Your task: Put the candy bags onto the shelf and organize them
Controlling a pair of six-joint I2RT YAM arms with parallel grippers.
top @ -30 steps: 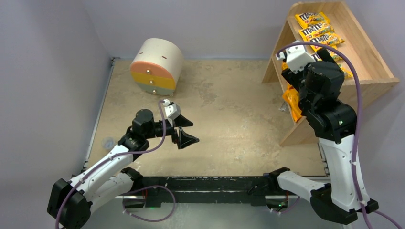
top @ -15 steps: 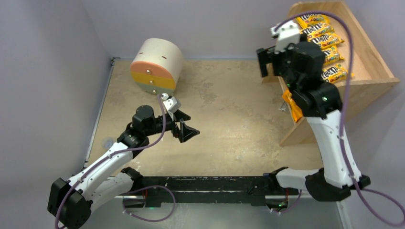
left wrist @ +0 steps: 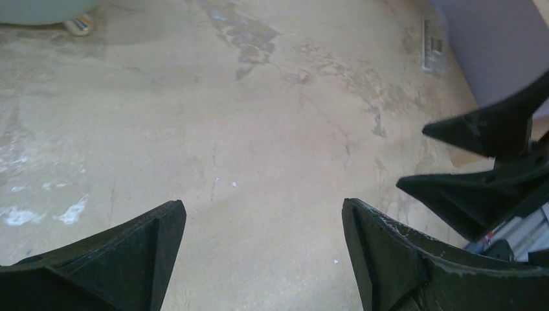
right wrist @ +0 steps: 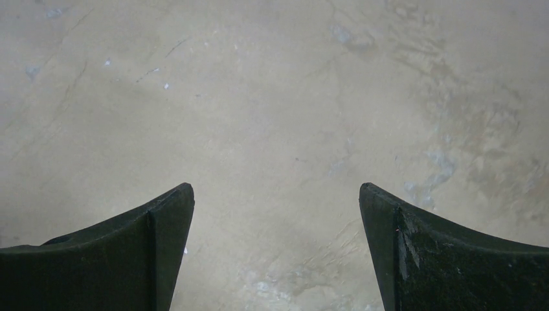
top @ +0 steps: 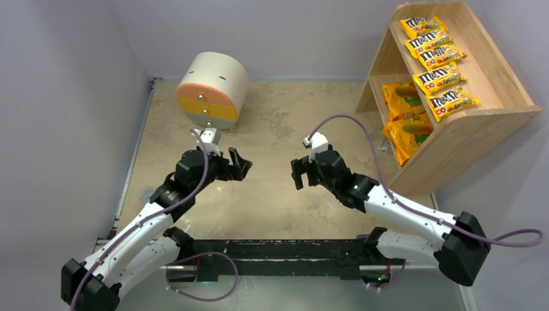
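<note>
Spreading from the black rail (top: pixel 278 249) at the near edge to the grey wall at the far edge, the table (top: pixel 291 123) is a matte beige slab, mottled with darker stains and fine scratches. A broad stretch of it lies open between the round cream cabinet (top: pixel 213 87) at far left and the shelf (top: pixel 453 139) at far right.

The shelf is pale natural wood with slanted side panels and rounded corners, and it stands in the far right corner. Five small yellow packets (top: pixel 440 78) lie in a row on its upper tier, glossy, with brown logos, each close beside the next. Two orange bags (top: pixel 408 133) sit on the lower tier, crinkled and shiny, one farther back than the other.

Both arms reach low over the middle of the table, forearms stretched forward and inward, with the grippers facing each other across a gap. The left gripper (top: pixel 236 166) holds nothing, its black wedge-shaped fingers spread wide above the tabletop. The right gripper (top: pixel 296 175) is likewise spread wide and holds nothing. In the left wrist view its fingers (left wrist: pixel 472 194) show at the right edge, pointing left.
</note>
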